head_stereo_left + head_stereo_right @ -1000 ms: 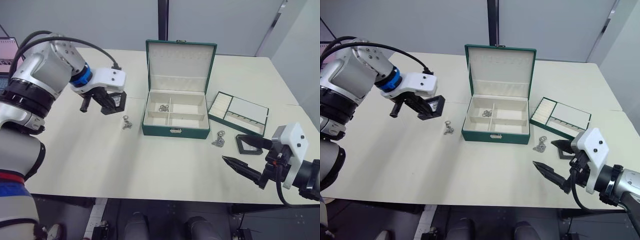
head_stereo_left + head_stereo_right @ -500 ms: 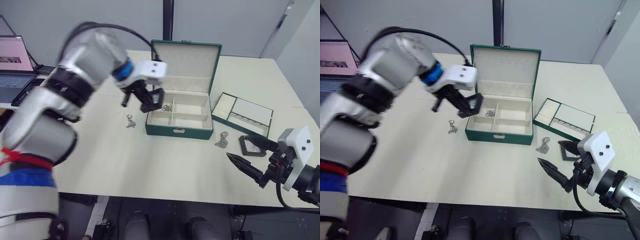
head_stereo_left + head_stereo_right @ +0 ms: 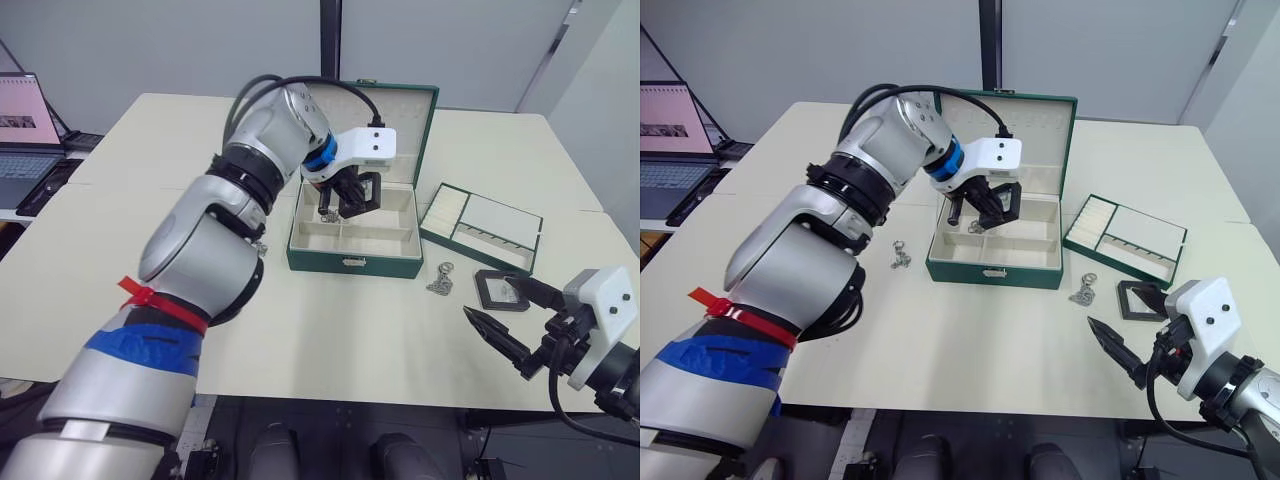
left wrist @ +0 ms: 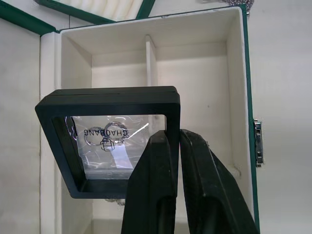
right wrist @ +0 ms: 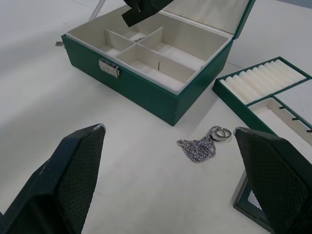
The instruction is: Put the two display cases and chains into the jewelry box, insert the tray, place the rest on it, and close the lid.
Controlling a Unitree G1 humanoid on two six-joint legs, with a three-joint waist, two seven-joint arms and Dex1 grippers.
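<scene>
Case (image 4: 109,141) now carried over box (image 3: 350,262).

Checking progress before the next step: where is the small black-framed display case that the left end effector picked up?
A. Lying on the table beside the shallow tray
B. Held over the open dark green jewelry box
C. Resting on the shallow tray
B: the left end effector is shut on the black-framed display case, held over the open dark green jewelry box.

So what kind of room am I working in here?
Probably an office or lab: a plain cream table, grey partition walls, and an open laptop on a side desk.
</scene>
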